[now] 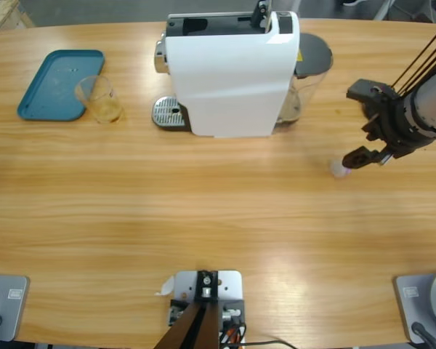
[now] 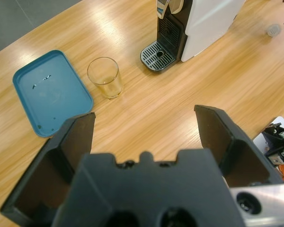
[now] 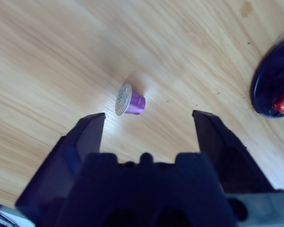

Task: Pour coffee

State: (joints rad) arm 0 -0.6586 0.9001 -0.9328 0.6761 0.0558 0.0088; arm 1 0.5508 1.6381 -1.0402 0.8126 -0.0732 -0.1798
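Nowhere on the long wooden table (image 1: pixel 218 218) does any dark liquid show: the small clear glass tumbler (image 1: pixel 99 99) stands upright and holds only its own faint yellowish tint, so the coffee is not to be seen in these views. That tumbler sits just beside the right-hand edge of the flat teal plastic tray (image 1: pixel 58 83), not touching it, with bare wood between it and the white-bodied capsule coffee machine (image 1: pixel 229 73). The machine's round metal drip grate (image 1: pixel 167 113) faces the tumbler's side and carries nothing.

Well apart, toward the table's right end, a small purple coffee capsule (image 3: pixel 131 101) with a silvery perforated foil face lies on its side on the wood. The right gripper (image 3: pixel 146 125) hangs over it with its two black jaws spread wide and the capsule just ahead of the gap, touching neither jaw. In the high view this arm comes in from the right edge.

The left gripper (image 2: pixel 144 125) is raised above the table with its jaws likewise parted and nothing between them; its wrist view looks down on tray, tumbler and the machine's front.
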